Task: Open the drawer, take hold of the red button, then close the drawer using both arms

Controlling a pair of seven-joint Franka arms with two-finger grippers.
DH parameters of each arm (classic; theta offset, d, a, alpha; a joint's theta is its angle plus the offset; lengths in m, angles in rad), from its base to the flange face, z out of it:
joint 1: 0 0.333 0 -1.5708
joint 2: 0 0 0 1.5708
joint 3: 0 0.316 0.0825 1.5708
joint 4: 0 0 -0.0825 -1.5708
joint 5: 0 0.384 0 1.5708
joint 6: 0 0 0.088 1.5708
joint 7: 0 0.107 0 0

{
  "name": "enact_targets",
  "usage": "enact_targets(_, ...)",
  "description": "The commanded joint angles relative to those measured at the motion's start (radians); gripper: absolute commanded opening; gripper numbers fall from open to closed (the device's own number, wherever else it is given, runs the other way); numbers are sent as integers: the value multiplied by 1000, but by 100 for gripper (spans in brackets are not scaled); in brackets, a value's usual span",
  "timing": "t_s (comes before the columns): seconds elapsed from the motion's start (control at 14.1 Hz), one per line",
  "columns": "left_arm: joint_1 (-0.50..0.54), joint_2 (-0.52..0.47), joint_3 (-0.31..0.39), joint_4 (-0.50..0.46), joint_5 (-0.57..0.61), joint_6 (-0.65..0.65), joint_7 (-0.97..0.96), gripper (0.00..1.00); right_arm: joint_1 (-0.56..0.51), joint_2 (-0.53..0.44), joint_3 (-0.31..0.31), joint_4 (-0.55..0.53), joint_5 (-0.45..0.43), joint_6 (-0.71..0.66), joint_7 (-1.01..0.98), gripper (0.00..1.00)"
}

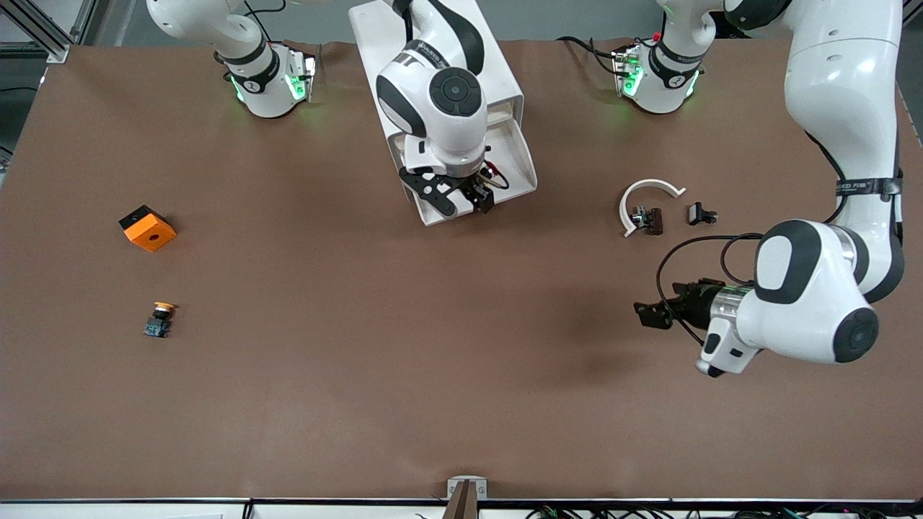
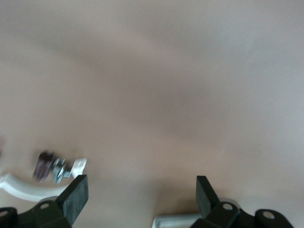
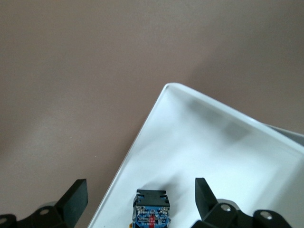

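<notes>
Button (image 3: 151, 212) — black body, blue base — in open drawer (image 3: 199, 156); both end effectors (image 3: 140, 197) (image 2: 141, 195) apart, empty.

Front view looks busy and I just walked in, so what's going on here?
The drawer is pulled open, and the right arm's claw hangs over it, jaws open, just above the button lying inside. Nothing is held yet. The left arm's claw, also open, hovers over bare table near the white curved part. An orange cube and an orange-capped button sit toward the right arm's end.
</notes>
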Motion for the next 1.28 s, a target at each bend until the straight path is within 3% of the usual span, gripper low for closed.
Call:
enact_targets(0.0, 14, -36, -2, -16, 17, 85, 14, 100, 21, 21, -13, 13, -23, 3, 32, 100)
enact_targets(0.21, 14, -37, 33, -16, 19, 95, 25, 100, 35, 36, -11, 13, -22, 12, 64, 100)
enact_targets(0.71, -16, -80, 39, -29, 134, 114, 218, 100, 58, 38, -13, 13, -20, 12, 75, 100)
enact_targets(0.85, -38, -98, 35, -49, 187, 122, 218, 100, 61, 39, -11, 13, -20, 12, 91, 100)
enact_targets(1.14, -49, -166, 33, -118, 189, 131, 198, 100, 67, 41, -13, 13, -20, 12, 104, 100)
enact_targets(1.21, -40, -180, 27, -129, 189, 140, 198, 100, 67, 41, -11, 13, -20, 12, 102, 83)
